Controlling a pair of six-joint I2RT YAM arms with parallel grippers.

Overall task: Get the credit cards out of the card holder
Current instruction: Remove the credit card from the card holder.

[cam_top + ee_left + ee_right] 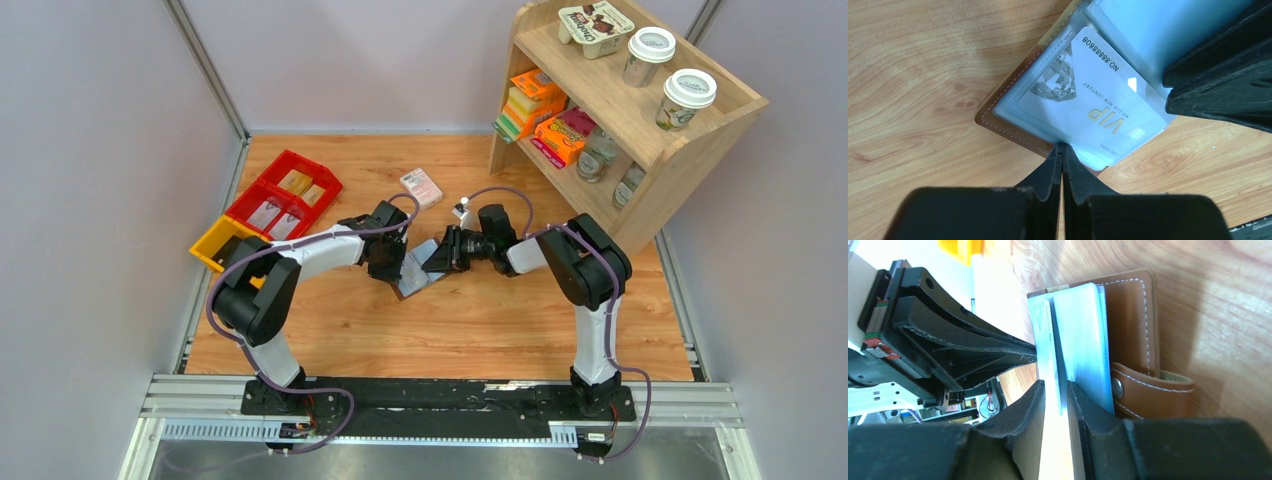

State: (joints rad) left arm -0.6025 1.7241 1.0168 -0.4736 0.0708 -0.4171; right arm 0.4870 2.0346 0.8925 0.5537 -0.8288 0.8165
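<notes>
One card holder point(997, 121) — open, VIP card point(1088, 100) inside

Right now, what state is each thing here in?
Wallet, open, snap undone.
Card, tucked in a clear sleeve.
Left pincer, shut on the wallet's sleeve edge.
Right pincer, slightly open around a sleeve page.
Cups, lids on.

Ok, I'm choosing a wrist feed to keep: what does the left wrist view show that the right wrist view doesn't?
Only left wrist: the printed face of a white, gold-lettered VIP credit card in a clear sleeve. Only right wrist: a brown leather snap tab and a yellow plastic bin. Both: the open brown leather card holder, wooden table, left gripper, right gripper.
</notes>
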